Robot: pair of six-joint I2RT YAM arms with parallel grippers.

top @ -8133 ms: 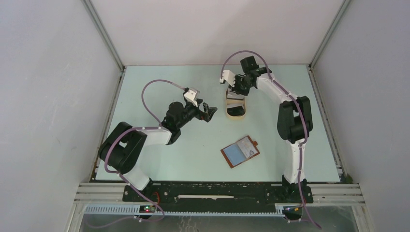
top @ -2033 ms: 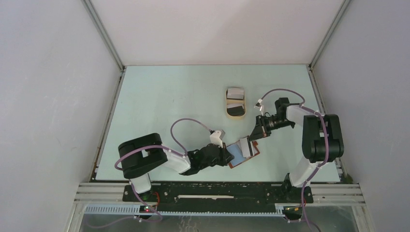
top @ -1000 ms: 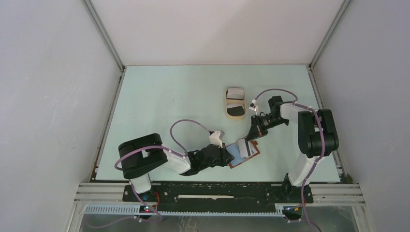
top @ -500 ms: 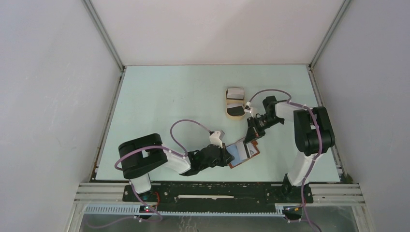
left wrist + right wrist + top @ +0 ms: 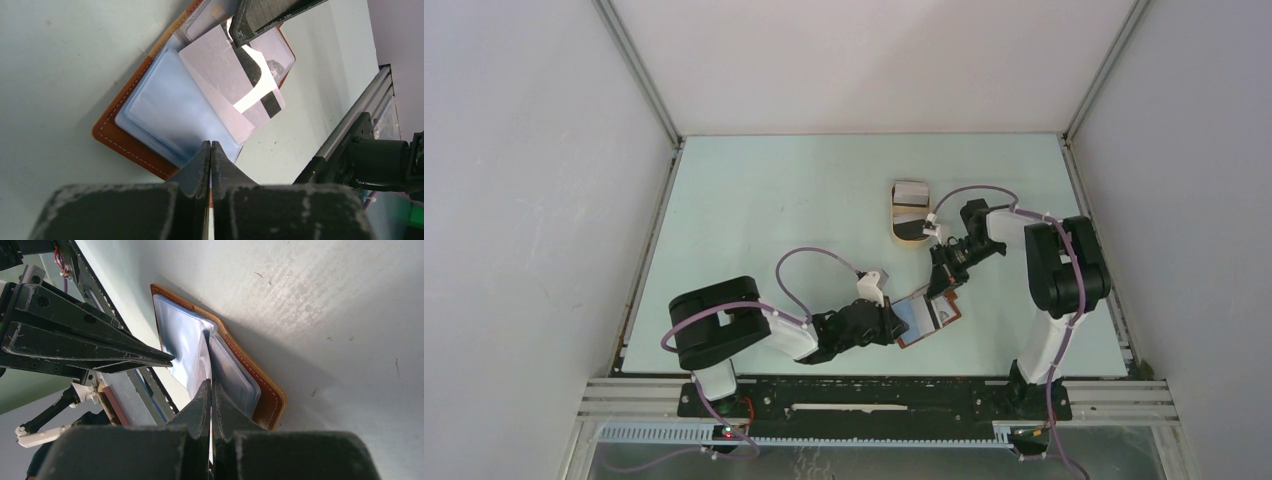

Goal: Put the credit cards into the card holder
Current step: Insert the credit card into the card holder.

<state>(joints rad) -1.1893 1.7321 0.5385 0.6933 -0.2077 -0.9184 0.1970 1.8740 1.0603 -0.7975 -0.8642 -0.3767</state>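
**Operator:** What is in front of me, and how many of each?

**Describer:** From above you have one pale green table (image 5: pixel 754 220). On it lies one card holder (image 5: pixel 929 325), reddish-brown and open, near the front edge between your two arms; one tan oval tray (image 5: pixel 912 241) sits further back, well apart from the holder. Loose credit cards (image 5: pixel 911 192) lie in that tray; I can make out one pale and one black, but I cannot tell the full count.

**Operator:** And my hands?

**Describer:** You have two grippers, both low at the holder, one from each side. Your left gripper (image 5: pixel 210 150) has its jaws pressed together on the holder's near edge; a sliver of brown cover shows between them. Your right gripper (image 5: pixel 210 386) is clamped on one white card (image 5: pixel 225 82), which has one black stripe across it; the fingers pinch it at its far end.

**Operator:** Where is that card against the holder?

**Describer:** In your left wrist view it slants over the open holder, above the clear plastic sleeves (image 5: pixel 160 110); its lower corner reaches past the holder's right edge. In your right wrist view you see the card edge-on, a thin pale line running from your fingers down between the sleeves near the fold; I cannot tell whether it sits inside a pocket or only rests against one. The tip of your left gripper touches the bluish sleeve just beside it.
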